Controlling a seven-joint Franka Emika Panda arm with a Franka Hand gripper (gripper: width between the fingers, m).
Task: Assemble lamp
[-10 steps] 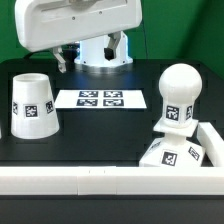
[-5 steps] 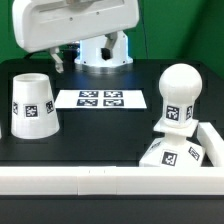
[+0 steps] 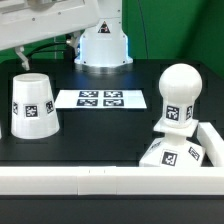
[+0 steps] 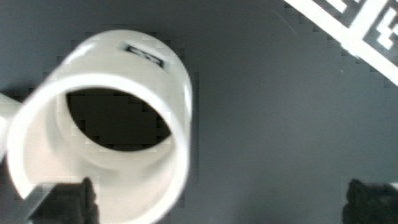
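The white shade (image 3: 32,105) stands upright on the black table at the exterior view's left. The bulb (image 3: 180,95) stands on its neck at the right. It sits on the tilted square base (image 3: 172,155), which rests against the white front wall. In the wrist view the shade (image 4: 134,80) lies close below, showing its dark top opening. My gripper (image 4: 214,205) is open and empty, with one fingertip (image 4: 54,205) over the shade's side and the other (image 4: 374,200) over bare table. In the exterior view the arm's white body (image 3: 50,20) and the gripper's fingers show, above the shade.
The marker board (image 3: 100,99) lies flat between the shade and the bulb, and also shows in the wrist view (image 4: 365,25). A white wall (image 3: 70,180) runs along the table's front edge and turns up the right side. The robot's base (image 3: 103,45) stands at the back.
The arm's white body has swung toward the exterior view's left, over the shade. The shade, bulb and base have not moved.
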